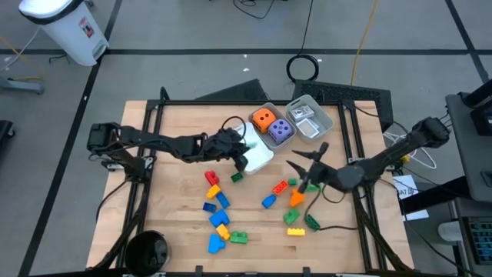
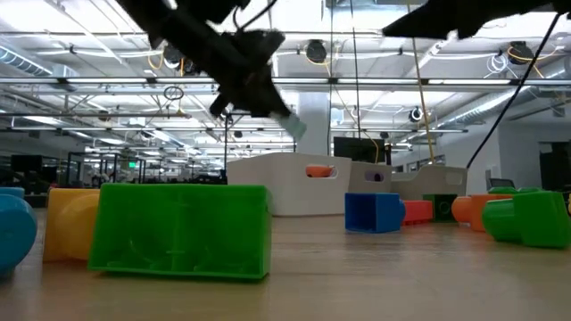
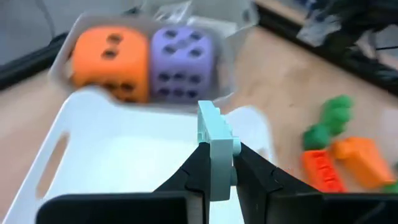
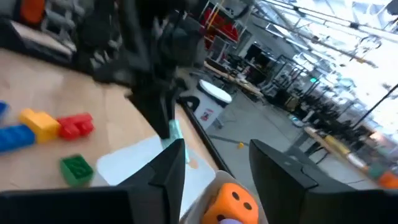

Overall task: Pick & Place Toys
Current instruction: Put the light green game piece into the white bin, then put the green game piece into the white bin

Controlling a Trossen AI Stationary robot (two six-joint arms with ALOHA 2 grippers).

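At the far left of the low view, a blue rounded brick [image 2: 13, 234] is being cut off by the frame edge, and a yellow brick [image 2: 71, 223] is sitting half hidden behind a big translucent green brick [image 2: 181, 230].

The left gripper [image 3: 217, 165] is hanging over the white tray [image 1: 257, 156], its fingers pinching a pale mint-green studded brick [image 3: 216, 148] held upright; in the high view that brick is barely showing under the dark wrist. The tray's smooth white floor is looking bare where the left wrist view reaches it, though its near end is lying hidden behind the fingers.

Just beyond it, a clear plastic tray [image 1: 270, 115] is holding the orange die [image 1: 264, 120] and purple die [image 1: 280, 131] side by side, both matte with dark pips. A second clear tray [image 1: 311, 117] beside it is holding pale pieces too glary to identify.

Loose glossy bricks are lying across the wooden table [image 1: 177, 223], blue, yellow, red and green in one cluster, orange and green in another.

The right gripper [image 4: 214, 158] is hovering above the orange-and-green cluster, fingers spread with nothing between them.
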